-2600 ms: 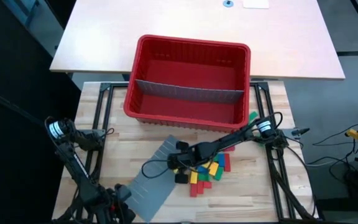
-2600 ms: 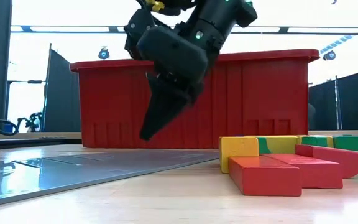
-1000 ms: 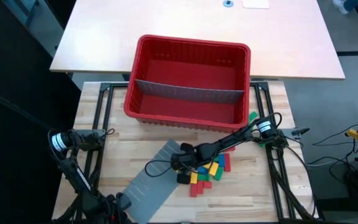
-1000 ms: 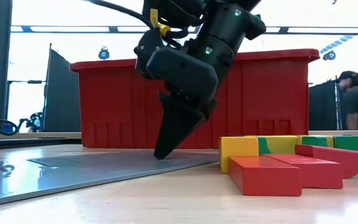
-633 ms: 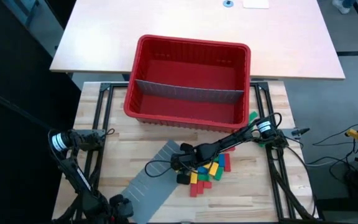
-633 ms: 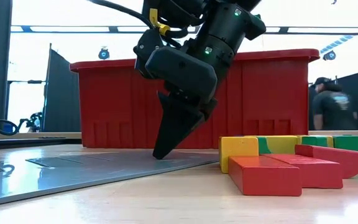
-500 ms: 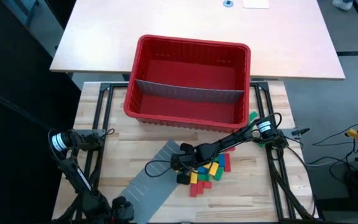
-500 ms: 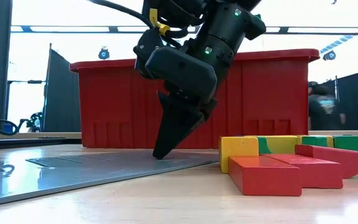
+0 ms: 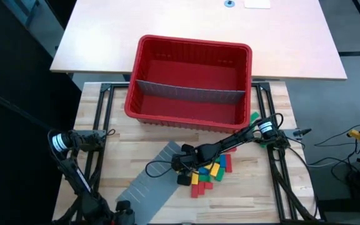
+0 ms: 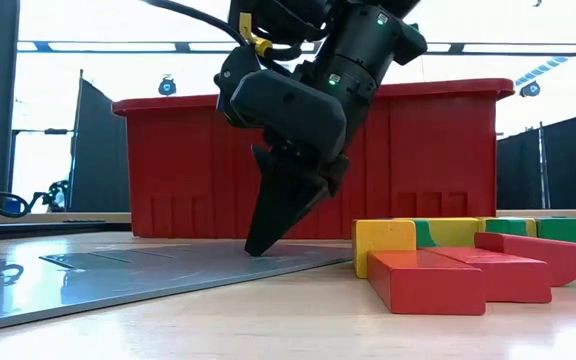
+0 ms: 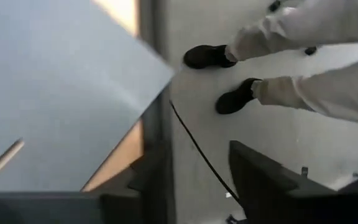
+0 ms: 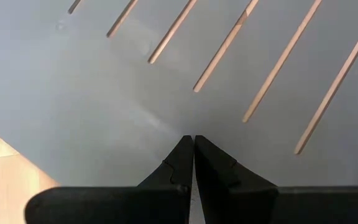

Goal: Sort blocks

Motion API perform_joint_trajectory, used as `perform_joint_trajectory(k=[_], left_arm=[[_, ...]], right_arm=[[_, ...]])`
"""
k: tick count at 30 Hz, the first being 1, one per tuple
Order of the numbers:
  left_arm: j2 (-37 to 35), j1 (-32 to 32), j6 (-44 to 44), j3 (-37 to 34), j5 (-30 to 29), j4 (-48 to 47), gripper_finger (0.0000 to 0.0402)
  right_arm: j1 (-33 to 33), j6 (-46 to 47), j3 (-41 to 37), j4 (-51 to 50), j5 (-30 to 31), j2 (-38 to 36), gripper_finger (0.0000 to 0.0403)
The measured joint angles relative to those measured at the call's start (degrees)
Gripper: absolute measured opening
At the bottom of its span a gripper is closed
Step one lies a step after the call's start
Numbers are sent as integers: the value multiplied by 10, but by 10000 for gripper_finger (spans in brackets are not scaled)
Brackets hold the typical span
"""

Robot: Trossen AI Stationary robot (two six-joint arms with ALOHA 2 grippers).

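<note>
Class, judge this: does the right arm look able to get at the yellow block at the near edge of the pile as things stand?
Probably yes: the right gripper, shut, rests its tips on the grey panel beside the yellow block, with nothing between them.

One camera looked straight down; another sat level on the bench, close to the right claw [image 10: 268, 235], both sharing the flat grey slotted panel [image 9: 152, 184].

Low view backlit by bright windows, bin [image 10: 308, 160] dark against glare; left wrist view motion-blurred; high view evenly lit
</note>
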Motion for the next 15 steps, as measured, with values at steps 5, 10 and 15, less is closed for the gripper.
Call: perform_joint_trajectory(k=[5,10,15], left_arm=[[0,0,44,9,-18,-28,258],[6,0,78,4,-41,-89,294],[25,1,141,3,-41,-91,290]], right_arm=[[-1,12,0,10,-16,0,0],[2,17,0,21,-31,0,0],[2,32,0,22,-31,0,0]])
